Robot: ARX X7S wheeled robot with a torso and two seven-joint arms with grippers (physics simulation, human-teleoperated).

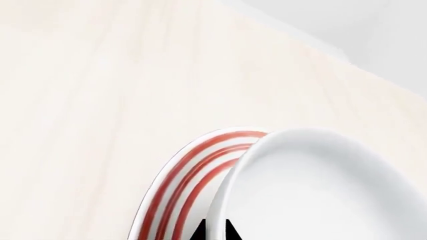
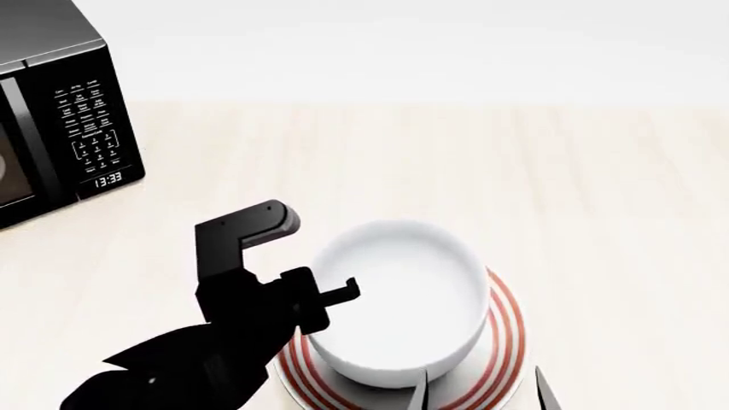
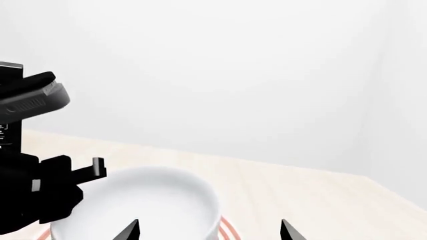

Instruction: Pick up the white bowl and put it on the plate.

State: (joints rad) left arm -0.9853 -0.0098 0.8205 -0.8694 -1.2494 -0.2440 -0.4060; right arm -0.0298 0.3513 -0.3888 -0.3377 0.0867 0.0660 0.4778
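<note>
Resting on the plate (image 2: 507, 342), the white bowl (image 2: 393, 299) (left gripper (image 2: 330, 295) clamped on its rim; right gripper (image 3: 210, 231) spread apart).

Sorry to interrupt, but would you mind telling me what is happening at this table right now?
A two-armed robot is placing the deep glossy white bowl on the flat red-ringed plate. The left gripper is at the bowl's rim, the bowl sitting over the plate. The right gripper is open nearby. A black microwave stands to the left.

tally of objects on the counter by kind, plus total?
Bowls: 1, the white bowl
Plates: 1, the plate under it
Microwaves: 1, the microwave
Total: 3
</note>
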